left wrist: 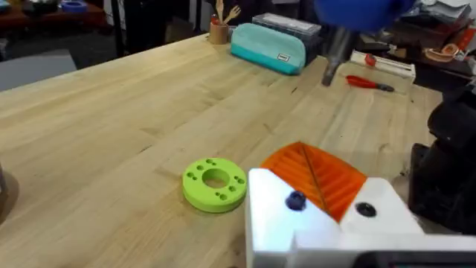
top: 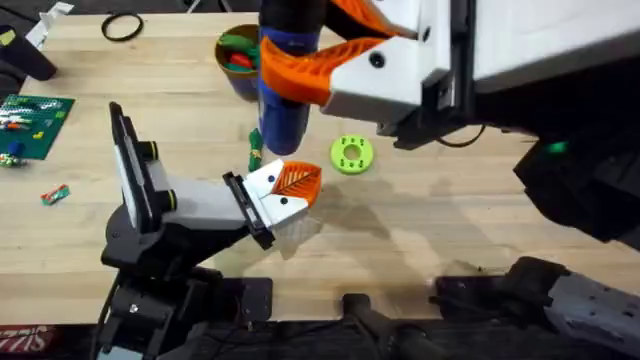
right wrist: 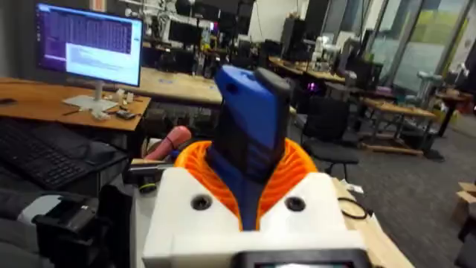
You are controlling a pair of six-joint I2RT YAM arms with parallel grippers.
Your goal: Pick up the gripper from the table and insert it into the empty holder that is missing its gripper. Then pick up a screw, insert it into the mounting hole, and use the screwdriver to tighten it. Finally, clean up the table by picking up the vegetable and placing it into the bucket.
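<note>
Screwdriver (top: 281, 95), blue and thick, stands upright in the right arm's jaws (top: 315, 68), which are clamped on it above the worktop (top: 450, 230). Below it, the orange gripper (top: 297, 181) sits in the white holder (top: 262, 200). The left arm's jaws are shut. Behind stands the bucket (top: 238, 66), vegetables inside; a lime-green disc (top: 351, 154) lies nearby.
</note>
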